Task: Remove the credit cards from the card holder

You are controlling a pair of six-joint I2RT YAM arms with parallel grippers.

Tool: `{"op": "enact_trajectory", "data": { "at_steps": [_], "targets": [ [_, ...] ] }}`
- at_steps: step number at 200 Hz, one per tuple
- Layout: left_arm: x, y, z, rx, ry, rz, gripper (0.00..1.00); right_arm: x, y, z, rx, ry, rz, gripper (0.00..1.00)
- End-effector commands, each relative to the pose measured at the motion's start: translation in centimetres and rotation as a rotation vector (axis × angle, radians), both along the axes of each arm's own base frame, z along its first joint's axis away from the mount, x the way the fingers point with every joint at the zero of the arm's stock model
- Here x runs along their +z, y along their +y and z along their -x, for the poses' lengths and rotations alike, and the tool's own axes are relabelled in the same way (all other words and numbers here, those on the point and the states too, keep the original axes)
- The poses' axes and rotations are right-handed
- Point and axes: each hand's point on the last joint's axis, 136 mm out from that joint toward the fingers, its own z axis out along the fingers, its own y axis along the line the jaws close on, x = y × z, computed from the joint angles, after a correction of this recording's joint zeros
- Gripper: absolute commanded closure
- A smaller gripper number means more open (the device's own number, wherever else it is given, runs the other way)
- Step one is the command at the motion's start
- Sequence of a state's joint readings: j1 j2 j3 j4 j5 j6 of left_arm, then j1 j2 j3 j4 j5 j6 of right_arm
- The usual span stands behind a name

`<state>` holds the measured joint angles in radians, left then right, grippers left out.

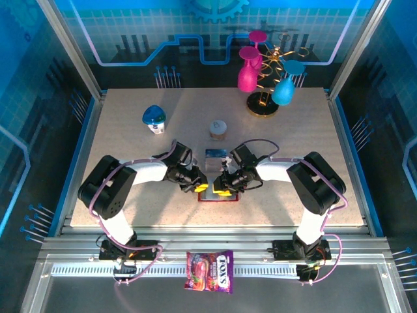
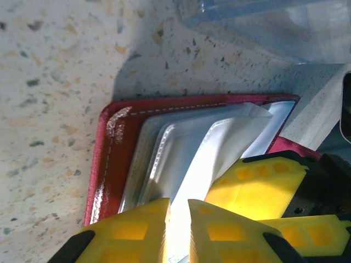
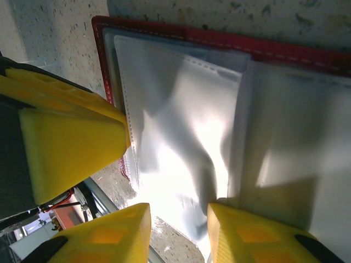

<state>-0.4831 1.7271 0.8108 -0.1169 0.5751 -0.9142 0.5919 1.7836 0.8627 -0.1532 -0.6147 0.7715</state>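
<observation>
— What have the jaws got?
— The left gripper (image 2: 178, 212) has its jaws all but pressed together; they look to be pinching one thin see-through leaf of the pockets (image 3: 181, 120). The right gripper (image 3: 176, 215) has its jaws a little apart with the leaves' edge lying between them; whether they grip it I can't tell.
— And the card holder (image 2: 112, 159)?
— Lying open, red cover down, close to the middle of the near edge of the table (image 1: 130, 150); both grippers are right over it.
— How would it handle?
— Light and floppy, I'd say; the leaves look soft and slick and would buckle under a push; the cover would slide unless pinned. A credit card should be stiff, thin and smooth; it's best taken by whatever edge sticks out of a pocket mouth, while the other gripper holds the leaf back.
— Any cards inside?
— Something pale and flat seems to sit in one pocket; glare hides the rest, so I can't count. A small blue-and-white thing (image 1: 215, 155) lies just beyond the holder; card or not, I can't say.
</observation>
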Motion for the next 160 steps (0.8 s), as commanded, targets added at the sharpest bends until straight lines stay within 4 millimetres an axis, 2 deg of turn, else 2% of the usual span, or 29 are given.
{"op": "enact_trajectory", "data": {
  "at_steps": [1,51,75,88,122,160],
  "targets": [
    [0.6,-1.0,0.1,-0.03,0.003,0.033,0.84,-1.0,-1.0,0.3,-0.028,0.028,0.032,0.65],
    [0.9,-1.2,0.1,-0.032,-0.005,0.043,0.85,-0.9,-1.0,0.4,-0.028,0.026,0.027,0.65],
    [0.9,-1.0,0.1,-0.029,-0.006,0.032,0.76,-0.9,-1.0,0.4,-0.029,0.026,0.026,0.65],
    [0.8,-0.9,0.1,-0.028,-0.005,0.027,0.75,-1.0,-1.1,0.4,-0.03,0.027,0.027,0.65],
    [1.3,-1.5,-0.1,-0.03,-0.017,0.06,0.77,-0.9,-1.0,0.4,-0.028,0.022,0.023,0.65],
    [1.7,-1.6,-0.2,-0.031,-0.027,0.066,0.8,0.5,-0.5,0.1,-0.033,-0.018,-0.035,0.65]
  ]
}}
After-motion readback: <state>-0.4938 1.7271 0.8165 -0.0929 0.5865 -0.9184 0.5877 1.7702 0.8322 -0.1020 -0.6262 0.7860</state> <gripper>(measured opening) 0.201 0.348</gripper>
